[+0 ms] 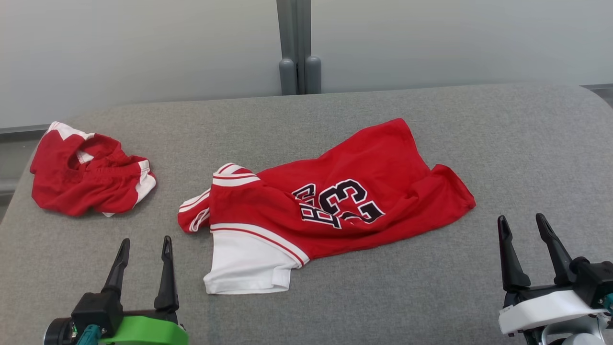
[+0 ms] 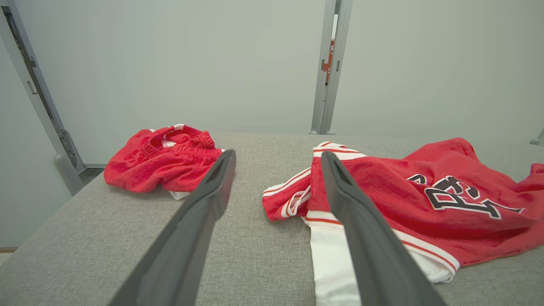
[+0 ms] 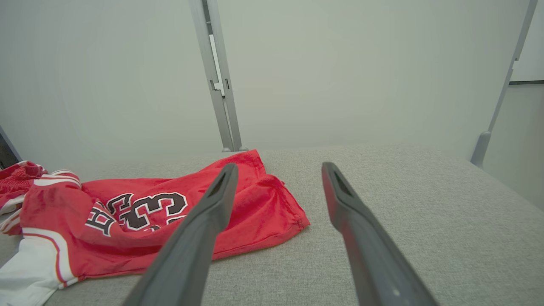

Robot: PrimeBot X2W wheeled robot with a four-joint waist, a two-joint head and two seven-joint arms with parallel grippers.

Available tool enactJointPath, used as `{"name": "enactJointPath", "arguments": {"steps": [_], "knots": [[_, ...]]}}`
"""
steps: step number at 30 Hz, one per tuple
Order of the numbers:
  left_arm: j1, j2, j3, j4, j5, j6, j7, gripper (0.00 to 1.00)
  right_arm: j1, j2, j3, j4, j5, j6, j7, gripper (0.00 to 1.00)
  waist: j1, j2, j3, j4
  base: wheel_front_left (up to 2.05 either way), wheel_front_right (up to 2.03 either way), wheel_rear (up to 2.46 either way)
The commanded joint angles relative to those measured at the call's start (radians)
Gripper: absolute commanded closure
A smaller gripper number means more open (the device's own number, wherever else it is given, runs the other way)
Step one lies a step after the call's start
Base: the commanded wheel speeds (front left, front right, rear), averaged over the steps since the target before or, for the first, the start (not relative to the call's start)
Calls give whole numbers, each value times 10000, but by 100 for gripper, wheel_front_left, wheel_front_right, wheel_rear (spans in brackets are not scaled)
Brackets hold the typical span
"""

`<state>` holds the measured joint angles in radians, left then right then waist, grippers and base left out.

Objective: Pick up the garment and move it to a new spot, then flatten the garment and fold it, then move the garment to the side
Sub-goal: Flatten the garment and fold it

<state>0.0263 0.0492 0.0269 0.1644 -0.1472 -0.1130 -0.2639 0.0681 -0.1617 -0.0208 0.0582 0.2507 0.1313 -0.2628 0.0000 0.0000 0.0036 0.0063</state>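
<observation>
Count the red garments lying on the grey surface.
2. A numbered jersey lies rumpled in the middle; a bunched red garment sits at the far left. Folds could hide more.

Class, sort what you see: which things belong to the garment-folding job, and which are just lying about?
In the job: red number 33 jersey, left gripper, right gripper, both open.
Lying about: crumpled red shorts, grey table, grey post.

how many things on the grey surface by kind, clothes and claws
garments: 2, the red numbered jersey and the crumpled red garment
claws: 2, the left claw and the right claw, both open and holding nothing
total: 4
</observation>
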Motion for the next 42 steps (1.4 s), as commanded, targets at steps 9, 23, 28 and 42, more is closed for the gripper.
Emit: {"name": "enactJointPath", "arguments": {"steps": [9,23,28,42], "knots": [[185,25,167,190,184,59,-6,0,143,-54,81,149,-228,-11,-28,0,0,0,-46,72,0,0,0],[139,25,177,430,248,41,-6,0,82,-7,88,292,-372,-11,-28,0,0,0,-54,123,0,0,0],[123,25,184,473,250,34,-6,0,58,4,127,360,-366,-11,-28,0,0,0,-79,131,0,0,0],[185,25,111,630,42,-39,-6,0,8,20,110,613,-248,-11,-28,0,0,0,-64,123,0,0,0]]}}
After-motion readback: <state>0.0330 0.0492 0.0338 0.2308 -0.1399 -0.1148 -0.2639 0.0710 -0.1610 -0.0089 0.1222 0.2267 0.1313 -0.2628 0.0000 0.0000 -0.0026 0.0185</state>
